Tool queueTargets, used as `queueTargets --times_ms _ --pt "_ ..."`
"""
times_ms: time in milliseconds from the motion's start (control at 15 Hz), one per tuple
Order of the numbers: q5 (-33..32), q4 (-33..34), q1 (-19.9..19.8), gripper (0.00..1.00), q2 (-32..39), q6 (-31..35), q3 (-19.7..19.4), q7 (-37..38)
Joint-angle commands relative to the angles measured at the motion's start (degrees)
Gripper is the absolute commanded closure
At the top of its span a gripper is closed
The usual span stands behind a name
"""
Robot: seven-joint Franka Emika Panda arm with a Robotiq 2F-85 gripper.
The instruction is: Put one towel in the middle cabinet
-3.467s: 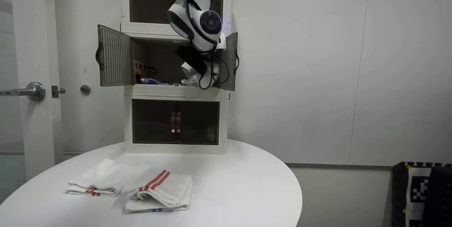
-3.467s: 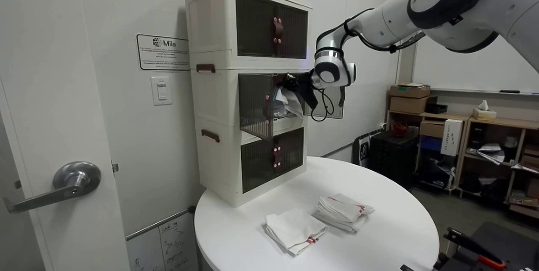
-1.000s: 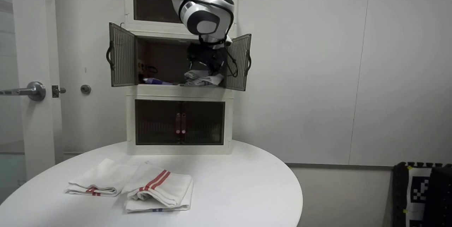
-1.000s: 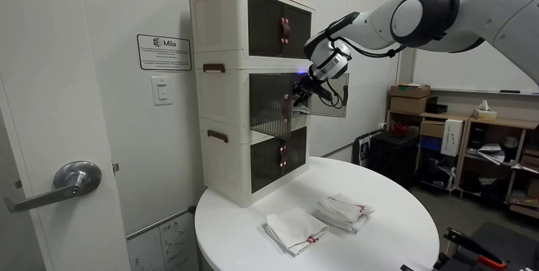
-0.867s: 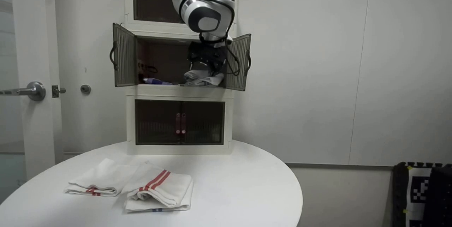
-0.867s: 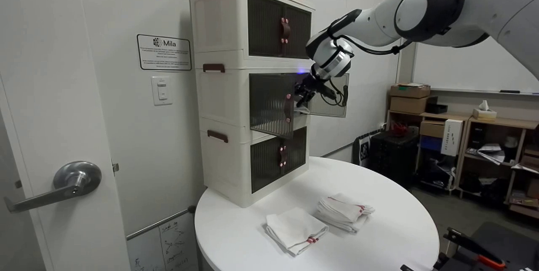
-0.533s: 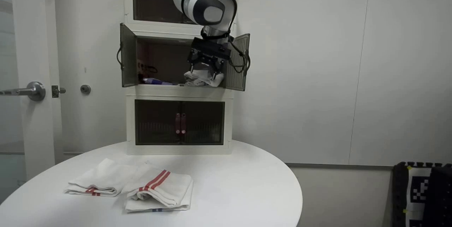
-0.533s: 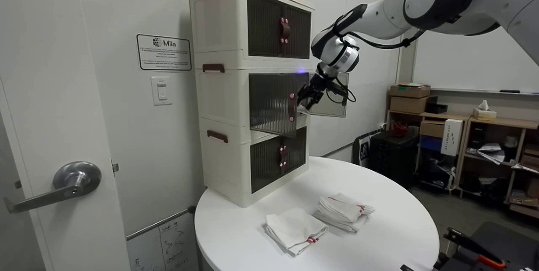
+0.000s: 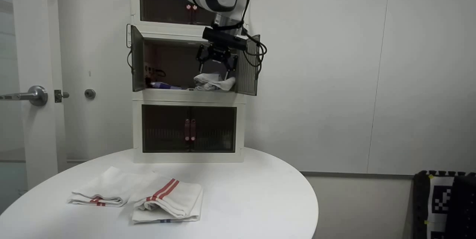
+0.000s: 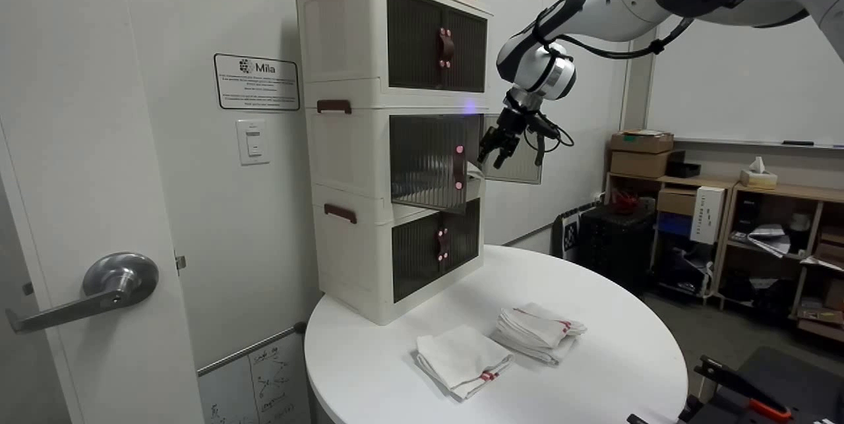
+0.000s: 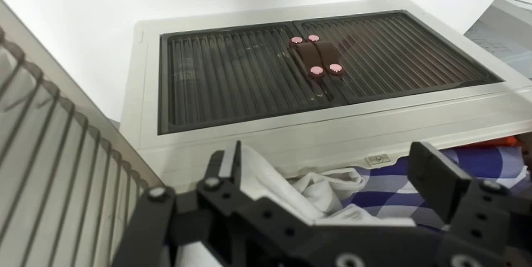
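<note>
Nearest, folded white cloths (image 9: 178,199) with red and blue stripes lay on the round table (image 9: 260,198). Beyond them the pincer (image 9: 214,73) hung with its jaws well apart, just in front of the white towel (image 9: 210,82), which lay crumpled inside the open middle cabinet (image 9: 174,60) beside a blue-and-white checked cloth (image 11: 382,194). A pale wall (image 9: 316,68) stood behind.
</note>
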Motion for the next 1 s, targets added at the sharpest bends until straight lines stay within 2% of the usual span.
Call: queueTargets --times_ms 0,467,867,933 --pt "0.0 -5.7 1.7 0.00 -2.7 4.8 -0.1 2.5" --pt "9.0 -9.0 2.6 0.00 1.1 22.8 3.5 15.9" --pt "9.0 -12.1 2.9 0.00 1.7 37.8 3.7 28.0" --pt "8.9 -12.4 2.7 0.25 1.8 39.5 4.1 29.2"
